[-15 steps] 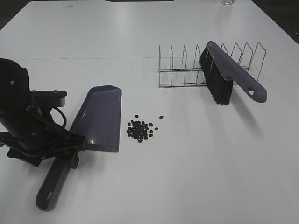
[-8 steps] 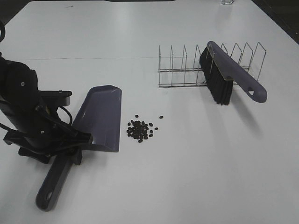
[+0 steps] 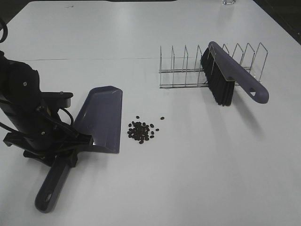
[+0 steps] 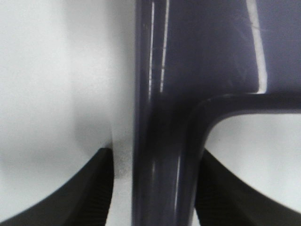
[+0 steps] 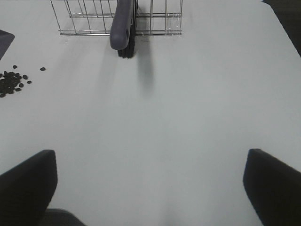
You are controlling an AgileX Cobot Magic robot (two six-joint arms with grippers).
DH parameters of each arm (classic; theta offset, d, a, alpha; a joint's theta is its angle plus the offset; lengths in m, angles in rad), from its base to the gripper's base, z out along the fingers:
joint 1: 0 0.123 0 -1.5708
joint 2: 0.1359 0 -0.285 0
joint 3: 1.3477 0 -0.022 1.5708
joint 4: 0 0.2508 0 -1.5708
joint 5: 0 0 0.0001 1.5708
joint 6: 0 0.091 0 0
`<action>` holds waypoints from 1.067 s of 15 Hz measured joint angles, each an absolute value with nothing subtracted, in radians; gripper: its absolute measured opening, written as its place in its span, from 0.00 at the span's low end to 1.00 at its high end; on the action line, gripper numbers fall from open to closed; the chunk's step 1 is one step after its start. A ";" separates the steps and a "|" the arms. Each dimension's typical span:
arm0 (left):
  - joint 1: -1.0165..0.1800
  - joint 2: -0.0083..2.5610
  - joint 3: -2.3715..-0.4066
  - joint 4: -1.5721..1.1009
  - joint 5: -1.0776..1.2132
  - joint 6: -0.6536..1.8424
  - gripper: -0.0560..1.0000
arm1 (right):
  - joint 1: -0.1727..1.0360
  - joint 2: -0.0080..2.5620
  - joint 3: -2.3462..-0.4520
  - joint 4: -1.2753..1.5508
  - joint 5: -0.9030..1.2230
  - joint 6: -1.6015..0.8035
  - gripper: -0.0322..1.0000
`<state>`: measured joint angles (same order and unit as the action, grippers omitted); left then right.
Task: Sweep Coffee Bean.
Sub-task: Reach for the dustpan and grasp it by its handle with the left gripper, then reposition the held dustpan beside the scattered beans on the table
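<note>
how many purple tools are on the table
2. The dustpan lies left of the beans, handle inside the left gripper; the brush rests in the rack, far right.

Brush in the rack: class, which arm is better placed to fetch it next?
Right. The brush leans in the wire rack on that arm's side, the right gripper stands open facing it, and the left gripper straddles the dustpan handle.

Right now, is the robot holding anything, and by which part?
Nothing is gripped yet. The left gripper straddles the dustpan handle near the pan, a gap beside one finger. The right gripper is open, empty.
</note>
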<state>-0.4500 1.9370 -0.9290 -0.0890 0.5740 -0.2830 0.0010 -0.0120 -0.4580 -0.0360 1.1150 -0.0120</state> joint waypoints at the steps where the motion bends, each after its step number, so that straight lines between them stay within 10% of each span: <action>1: -0.450 1.937 -0.929 -0.089 0.575 -0.283 0.41 | 0.001 -0.012 -0.458 -0.036 1.115 -0.012 0.98; 16: -0.461 1.782 -0.928 -0.019 0.727 -0.277 0.36 | 0.001 -0.012 -0.458 -0.036 1.115 -0.012 0.98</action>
